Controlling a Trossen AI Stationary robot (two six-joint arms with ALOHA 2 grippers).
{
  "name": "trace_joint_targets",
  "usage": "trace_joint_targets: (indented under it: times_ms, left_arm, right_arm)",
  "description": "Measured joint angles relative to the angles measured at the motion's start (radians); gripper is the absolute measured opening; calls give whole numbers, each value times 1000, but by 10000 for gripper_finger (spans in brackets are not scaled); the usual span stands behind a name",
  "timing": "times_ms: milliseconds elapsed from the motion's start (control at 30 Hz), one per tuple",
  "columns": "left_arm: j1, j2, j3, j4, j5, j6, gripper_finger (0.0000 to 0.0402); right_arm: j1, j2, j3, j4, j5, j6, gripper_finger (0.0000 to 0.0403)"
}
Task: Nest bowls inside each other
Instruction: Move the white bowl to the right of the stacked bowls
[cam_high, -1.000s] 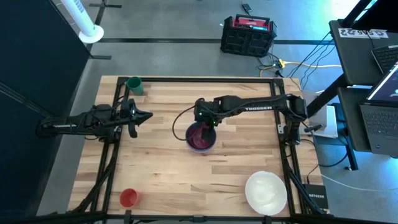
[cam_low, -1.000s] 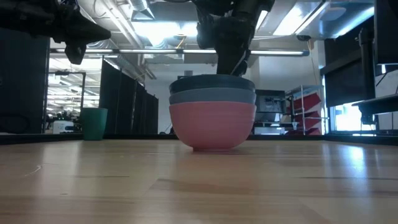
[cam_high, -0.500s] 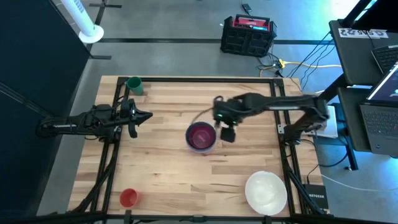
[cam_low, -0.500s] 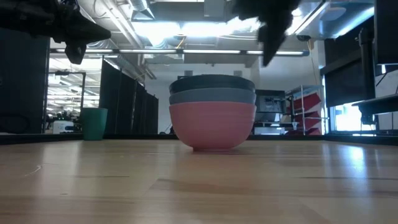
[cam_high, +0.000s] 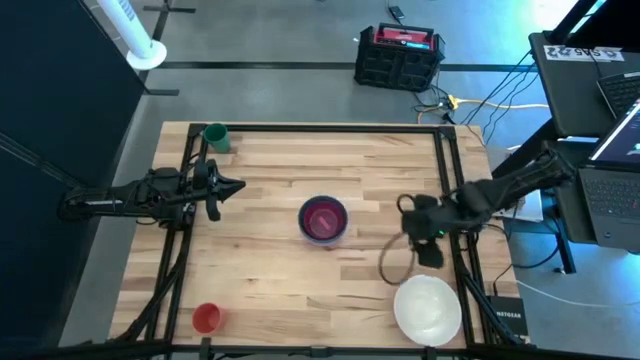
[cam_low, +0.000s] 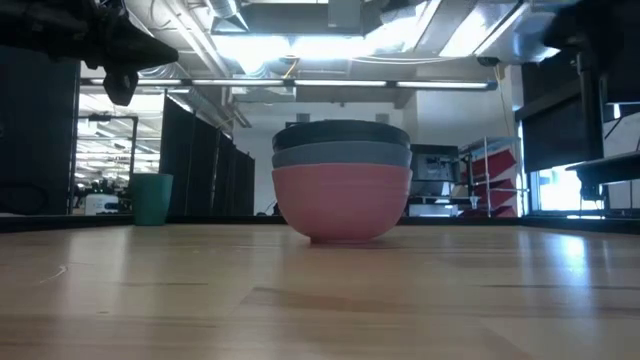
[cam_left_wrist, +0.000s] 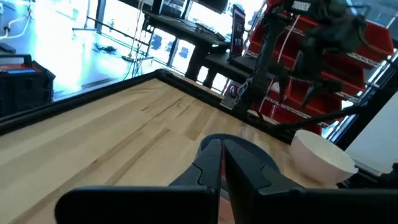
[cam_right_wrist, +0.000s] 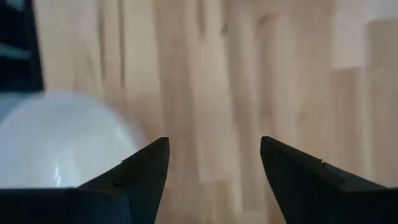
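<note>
A stack of bowls (cam_high: 323, 220) stands on its base at the table's middle. From above its inside is magenta; the low view shows a pink bowl (cam_low: 342, 205) with a light blue and a dark teal rim above it. A white bowl (cam_high: 428, 310) sits near the right front corner and also shows in the right wrist view (cam_right_wrist: 59, 146). My right gripper (cam_high: 428, 252) hangs open over bare table between the stack and the white bowl, its fingers (cam_right_wrist: 214, 168) pointing steeply down and holding nothing. My left gripper (cam_high: 236, 186) waits shut at the table's left, held level above it (cam_left_wrist: 222, 163).
A green cup (cam_high: 216, 136) stands at the far left corner and a red cup (cam_high: 206, 318) near the front left corner. Black frame rails run along the table's left and right sides. Bare wood lies between the stack and the white bowl.
My right gripper has left the spot over the stack and swung toward the table's right and near edges, rising a little and turning about, ending close to the white bowl. It stays open. The stack has not moved.
</note>
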Motion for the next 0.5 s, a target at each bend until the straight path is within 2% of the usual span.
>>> trace_joint_targets:
  times_ms: [267, 500]
  left_arm:
    - [0, 0, 0, 0, 0, -43, 0]
    - [0, 0, 0, -1, 0, -44, 0]
  right_arm:
    - [215, -57, -80, 0, -58, 99, 237]
    - [272, -2, -97, 71, -24, 129, 237]
